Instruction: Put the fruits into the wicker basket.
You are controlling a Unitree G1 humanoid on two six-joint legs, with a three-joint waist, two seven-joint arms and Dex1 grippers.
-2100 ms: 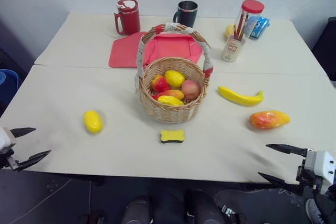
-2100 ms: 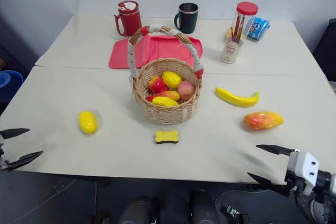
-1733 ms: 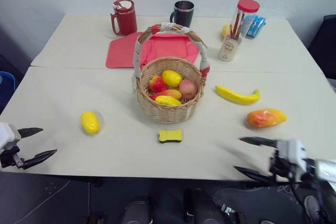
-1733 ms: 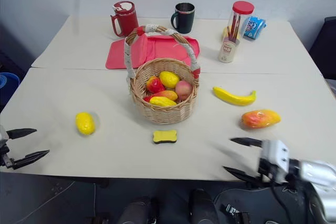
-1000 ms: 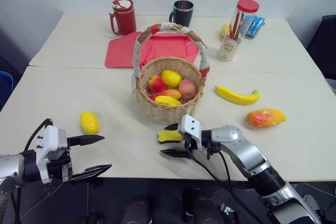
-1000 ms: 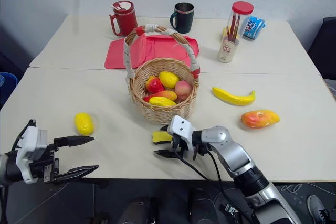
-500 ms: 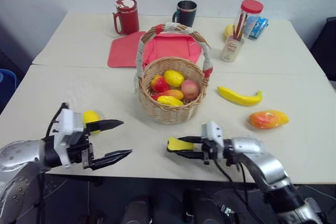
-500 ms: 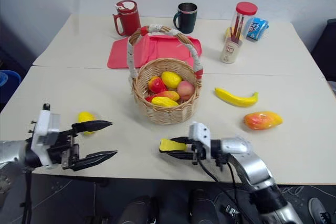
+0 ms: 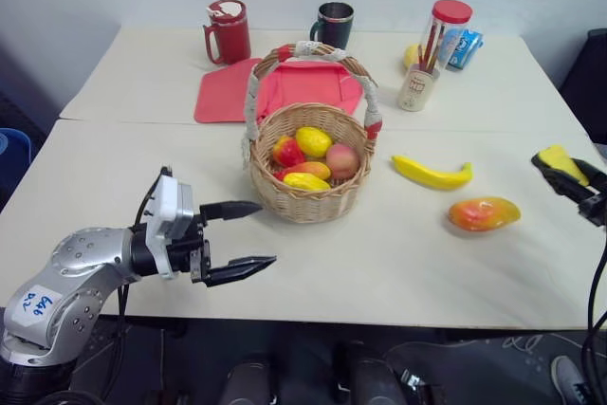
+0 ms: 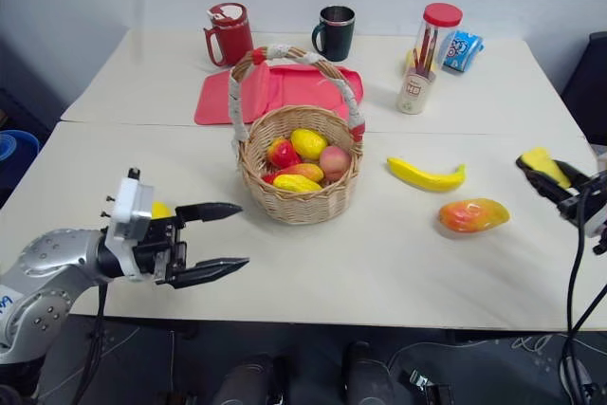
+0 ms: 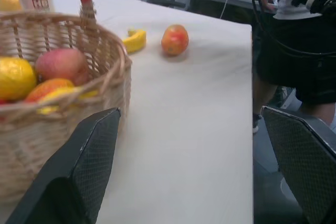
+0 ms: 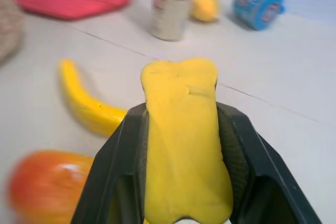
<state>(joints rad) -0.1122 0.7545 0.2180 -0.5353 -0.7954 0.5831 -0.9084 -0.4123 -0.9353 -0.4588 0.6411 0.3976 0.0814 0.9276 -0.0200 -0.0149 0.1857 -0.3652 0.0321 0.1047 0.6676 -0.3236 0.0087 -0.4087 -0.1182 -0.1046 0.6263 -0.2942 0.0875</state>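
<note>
The wicker basket (image 9: 308,198) stands mid-table holding several yellow and red fruits (image 9: 314,141). To its right lie a banana (image 9: 432,174) and an orange-red mango (image 9: 484,213). A lemon (image 10: 159,209) peeks out behind my left gripper (image 9: 256,232), which hovers open and empty just left of the basket, pointing at it. My right gripper (image 9: 555,163) is out at the table's far right edge, shut on a flat yellow sponge (image 12: 184,140). Another yellow fruit (image 9: 413,54) lies at the back by a jar.
At the back stand a red mug (image 9: 228,30), a dark mug (image 9: 334,24), a clear jar with a red lid (image 9: 434,54) and a blue packet (image 9: 469,47). A flat red pouch (image 9: 228,92) lies behind the basket.
My right gripper shut on the sponge in front of the basket, lifted it and swung it far to the right. My left gripper moved right toward the basket, now covering most of the lemon.
</note>
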